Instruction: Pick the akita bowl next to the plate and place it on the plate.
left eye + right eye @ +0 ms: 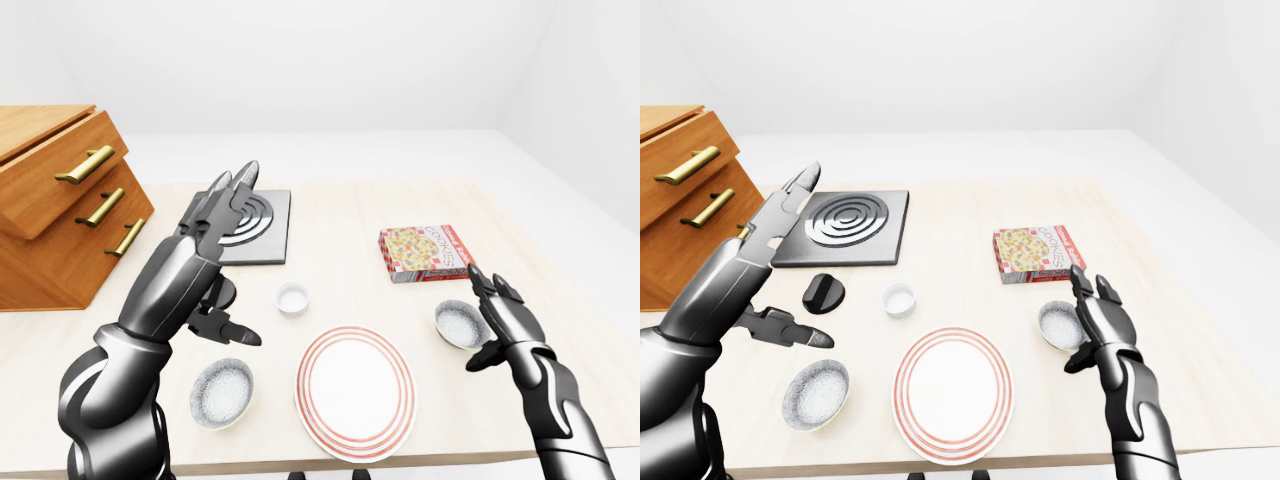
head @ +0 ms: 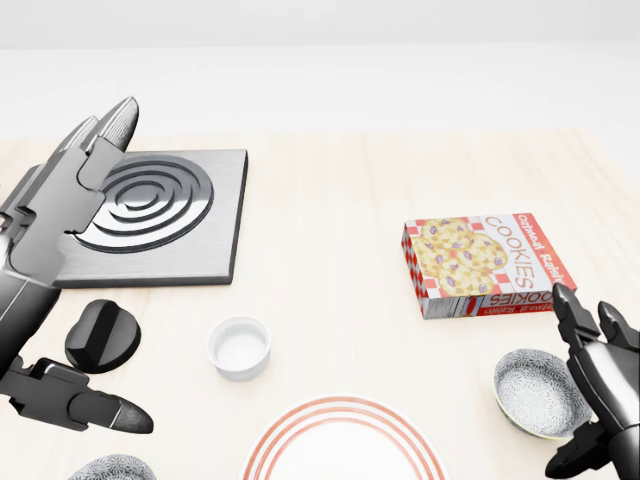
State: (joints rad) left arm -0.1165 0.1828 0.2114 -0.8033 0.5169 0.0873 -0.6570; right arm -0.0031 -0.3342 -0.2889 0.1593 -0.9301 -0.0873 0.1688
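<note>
Nearest, at table (image 1: 960,225) edge: plate (image 1: 305,392), a second bowl (image 1: 815,393) to its left. Just right of plate, apart from it: target bowl (image 1: 1056,326), upright, round, so no long axis to line up. Right hand (image 1: 1102,325) hard against bowl's right rim, contact not clear. Fingers (image 2: 565,305) spread open, pointing up the table, thumb low, gripping nothing. Probably needs only a short leftward close. Left hand (image 1: 190,270) well apart, raised, open, empty. Beyond: cookie box (image 1: 1035,253).
</note>
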